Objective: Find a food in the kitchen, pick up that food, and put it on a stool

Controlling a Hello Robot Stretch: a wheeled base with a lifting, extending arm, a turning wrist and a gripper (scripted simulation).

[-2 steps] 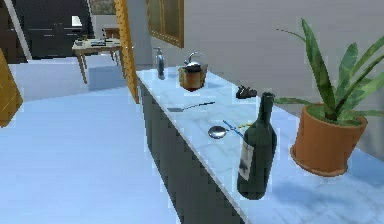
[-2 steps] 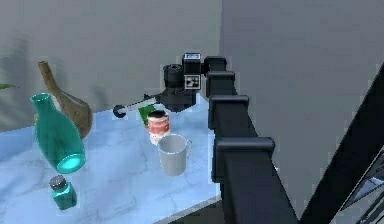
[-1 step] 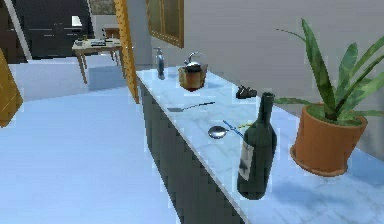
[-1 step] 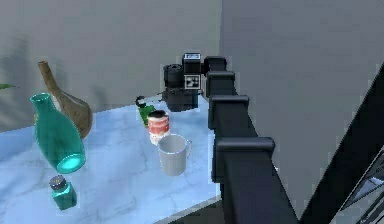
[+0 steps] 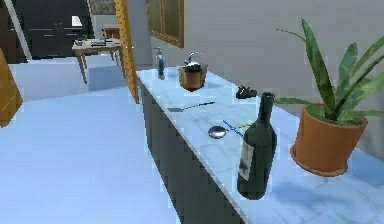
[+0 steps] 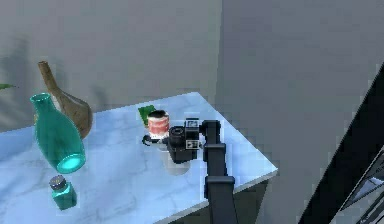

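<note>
Risk: the gripper (image 6: 172, 142), close to a small red-and-white item (image 6: 157, 124), maybe the food, on the marble counter (image 6: 120, 178), could knock it away; I cannot tell its jaws' state or load

No writing can be read. The wine bottle (image 5: 258, 150) carries a pale label, its print too small to make out.

Crowded counter, open floor.
In the arm side view, bare counter (image 6: 120, 165) lies between the teal vase (image 6: 58, 135) at left and the gripper (image 6: 168, 141); a brown vase (image 6: 72, 108) and wall (image 6: 290, 70) close the far side. Ahead, a bottle (image 5: 258, 148) and plant (image 5: 330, 120) block the near counter end; floor (image 5: 70, 150) left is open.
</note>
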